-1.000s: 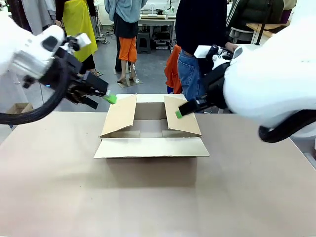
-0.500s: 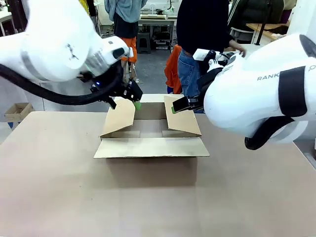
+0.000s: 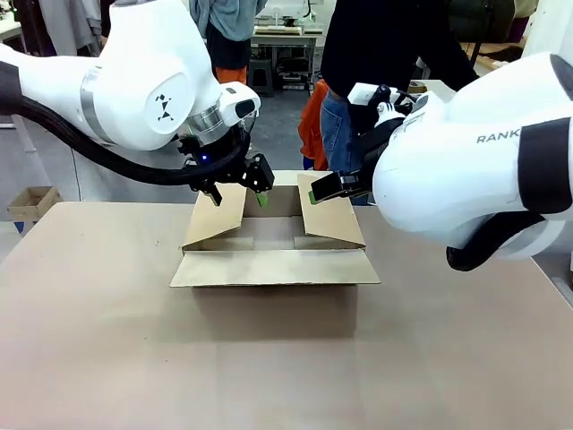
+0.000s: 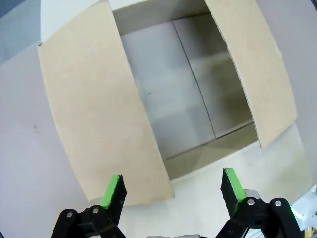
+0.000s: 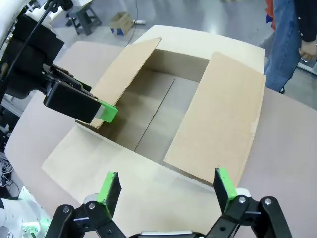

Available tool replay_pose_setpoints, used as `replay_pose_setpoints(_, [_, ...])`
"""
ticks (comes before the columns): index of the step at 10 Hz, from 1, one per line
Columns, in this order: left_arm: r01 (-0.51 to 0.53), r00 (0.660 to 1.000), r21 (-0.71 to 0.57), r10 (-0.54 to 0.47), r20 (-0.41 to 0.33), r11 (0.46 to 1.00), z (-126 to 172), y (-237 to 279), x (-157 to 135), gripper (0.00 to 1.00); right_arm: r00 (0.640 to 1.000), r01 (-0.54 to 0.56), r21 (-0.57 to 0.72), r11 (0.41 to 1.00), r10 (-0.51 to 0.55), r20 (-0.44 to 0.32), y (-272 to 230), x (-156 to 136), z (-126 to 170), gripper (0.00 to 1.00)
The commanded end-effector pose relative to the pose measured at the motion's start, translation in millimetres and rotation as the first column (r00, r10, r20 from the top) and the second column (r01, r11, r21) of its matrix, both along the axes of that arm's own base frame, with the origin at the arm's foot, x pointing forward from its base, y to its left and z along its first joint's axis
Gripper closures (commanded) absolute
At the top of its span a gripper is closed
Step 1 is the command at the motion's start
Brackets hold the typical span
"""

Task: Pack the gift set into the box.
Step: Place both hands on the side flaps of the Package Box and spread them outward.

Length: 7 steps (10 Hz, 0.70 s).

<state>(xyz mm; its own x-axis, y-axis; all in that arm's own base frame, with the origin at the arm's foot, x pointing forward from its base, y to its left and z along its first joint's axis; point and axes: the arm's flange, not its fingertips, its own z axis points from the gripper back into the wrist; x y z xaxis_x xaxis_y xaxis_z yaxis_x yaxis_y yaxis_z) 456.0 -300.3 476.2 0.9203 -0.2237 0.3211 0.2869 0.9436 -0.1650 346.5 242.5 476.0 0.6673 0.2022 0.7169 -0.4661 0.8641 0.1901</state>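
Early days, I'd say: the box (image 3: 269, 309) sits open mid-table, its floor bare. The left gripper (image 4: 172, 187) hovers at its eleven o'clock and the right gripper (image 5: 165, 182) at one o'clock, both spread wide and holding nothing. Next, one must collect the gift set.

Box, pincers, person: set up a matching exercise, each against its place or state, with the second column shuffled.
1. left pincer
2. right pincer
3. box
4. person

a. stands at the far side of the table
b. empty inside, flaps open
c. open, by the left flap
d. open, by the right flap

Pairs: 1-c, 2-d, 3-b, 4-a
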Motion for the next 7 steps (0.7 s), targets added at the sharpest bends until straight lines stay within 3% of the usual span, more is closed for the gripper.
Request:
replay_pose_setpoints(1, [-0.057,0.997,0.033,0.055,0.056,0.998,-0.7,-7.7,-18.4,0.00,1.000,-0.009,-0.010,1.000,0.009,0.002,-3.4,-1.1,1.4,0.00])
replay_pose_setpoints(3, [-0.177,0.984,0.098,0.177,0.011,0.979,1.3,-11.8,15.7,0.00,1.000,-0.009,-0.010,1.000,0.009,0.002,-3.4,-1.1,1.4,0.00])
replay_pose_setpoints(7, [-0.233,0.970,0.184,0.242,-0.024,0.955,-17.5,-34.0,58.8,0.00,1.000,-0.009,-0.010,1.000,0.009,0.002,-3.4,-1.1,1.4,0.00])
